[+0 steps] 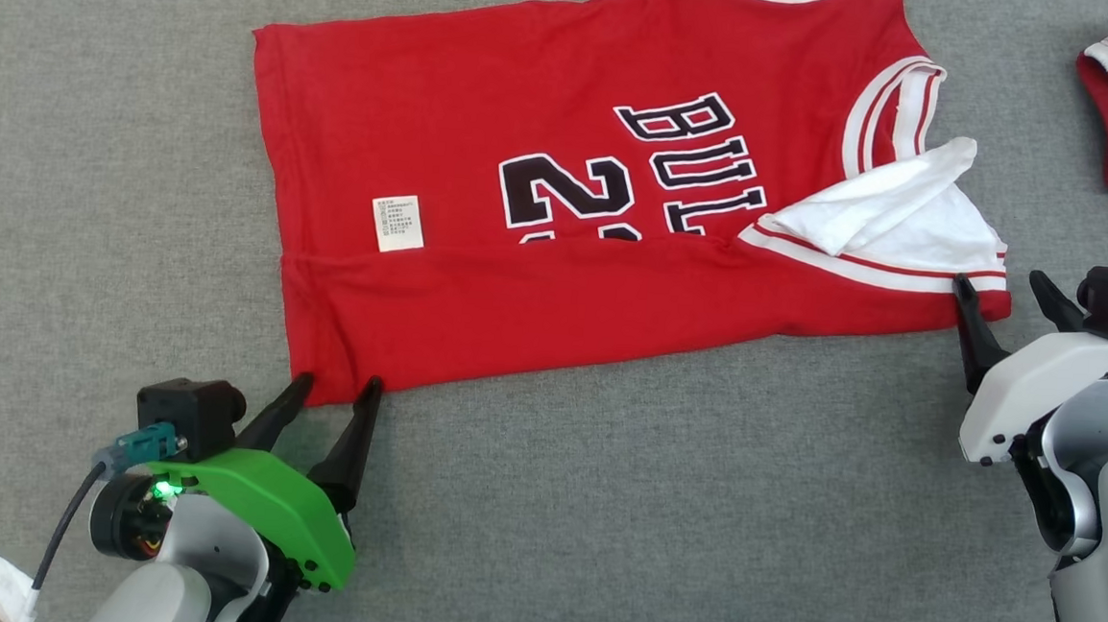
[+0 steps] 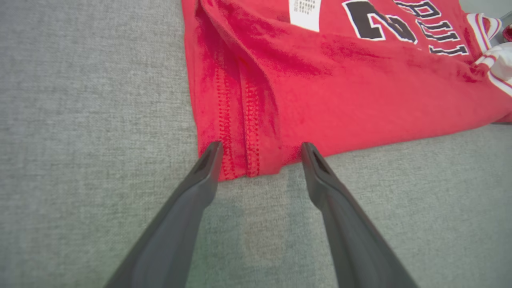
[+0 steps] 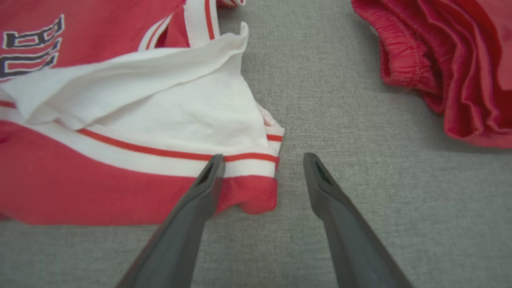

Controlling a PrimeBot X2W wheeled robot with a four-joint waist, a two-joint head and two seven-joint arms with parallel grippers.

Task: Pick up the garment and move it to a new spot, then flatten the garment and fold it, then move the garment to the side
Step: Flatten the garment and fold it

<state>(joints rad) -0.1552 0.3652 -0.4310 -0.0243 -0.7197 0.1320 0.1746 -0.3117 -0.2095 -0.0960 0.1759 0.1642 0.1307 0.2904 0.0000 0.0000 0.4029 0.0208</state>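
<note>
- Jersey point(image 1: 560, 206) lies flat, near edge apparently folded over once; more folding and moving aside remain.
- Left gripper point(image 1: 338, 381), right gripper point(image 1: 998, 278): spread wide, empty, at its corners.

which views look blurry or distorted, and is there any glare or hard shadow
Head view: sharp, even light, no glare, jersey print readable. Left wrist view: left fingers blur toward the bottom edge, hem stitching crisp. Right wrist view: right fingers soft up close, red pile slightly soft too.
</note>
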